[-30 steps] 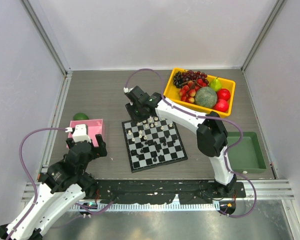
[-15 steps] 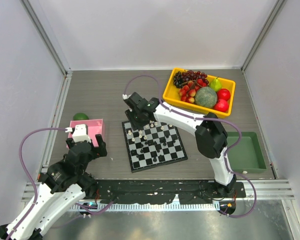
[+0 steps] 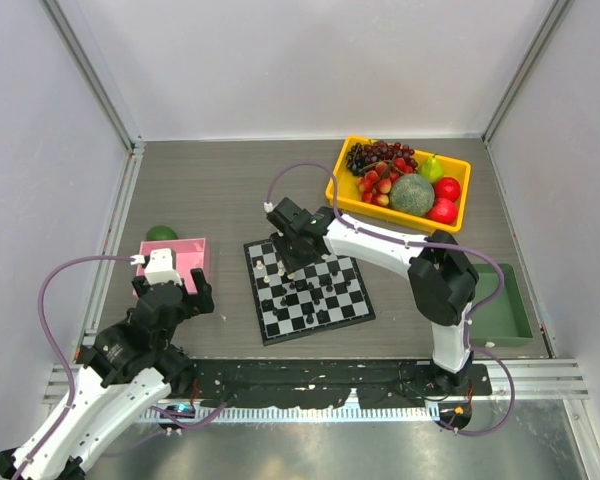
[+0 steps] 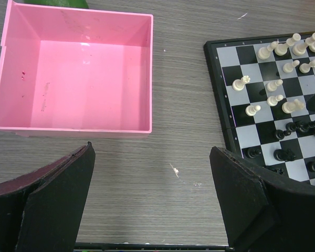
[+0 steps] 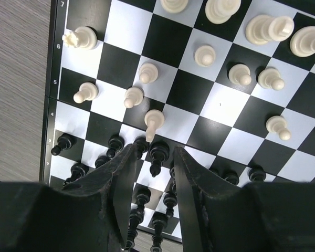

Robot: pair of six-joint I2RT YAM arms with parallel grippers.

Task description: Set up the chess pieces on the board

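Table (image 3: 210, 190): grey wood grain, carrying everything below.
Yellow bin (image 3: 336, 186): far right, heaped with fruit, just past the board's far right corner and close beside the right arm.
Board (image 3: 350, 300): mid-table, turned slightly askew, between the pink tray and the green tray.
Green tray (image 3: 515, 312): right of the board, partly hidden by the right arm.
Pink tray (image 4: 150, 73): left of the board and apart from it, with a round green thing (image 3: 161, 233) just behind.
Left gripper (image 4: 151, 181): spread wide and grasping nothing, over bare table between pink tray and board.
Right gripper (image 5: 153, 152): low over the board's middle, jaws part-way apart, held above the pieces with several black ones showing between the fingers and no clamping seen.
White pieces (image 5: 152, 123): upright, scattered over the board's far half.
Black pieces (image 5: 65, 142): clustered on the near half, crowding beneath both right fingers (image 5: 123, 178).
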